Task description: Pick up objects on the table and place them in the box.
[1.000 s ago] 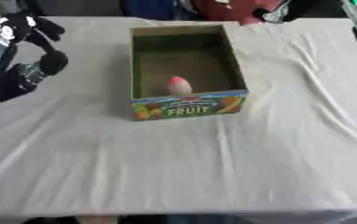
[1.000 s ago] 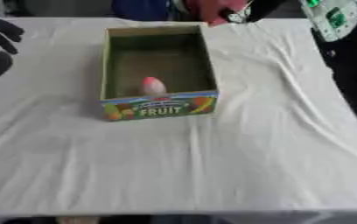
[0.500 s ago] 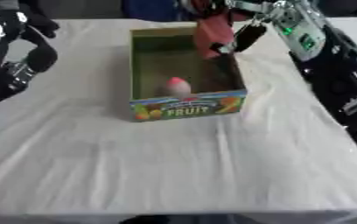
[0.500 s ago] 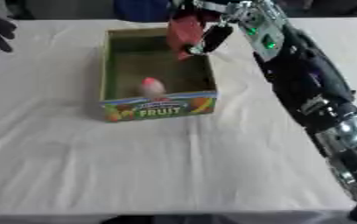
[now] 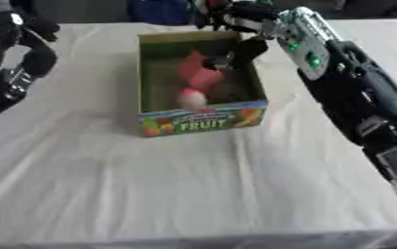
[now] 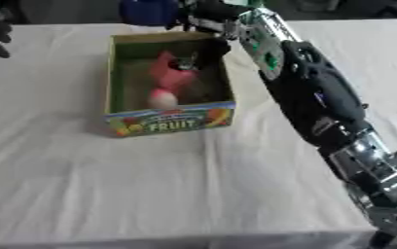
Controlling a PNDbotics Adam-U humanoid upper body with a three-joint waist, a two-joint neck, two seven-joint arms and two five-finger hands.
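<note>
Green cardboard box (image 5: 200, 123), marked FRUIT on its front, standing open on the white tablecloth (image 5: 193, 189). Inside the box, near its front wall: a pale pink rounded object (image 5: 191, 98). Just behind that, also inside the box: a red-pink object (image 5: 200, 73), tilted, pinched by the dark fingers of the right hand (image 5: 236, 51) reaching over the box's far right corner. Left of the box, well apart: the left hand (image 5: 14, 53), fingers curled on nothing.
</note>
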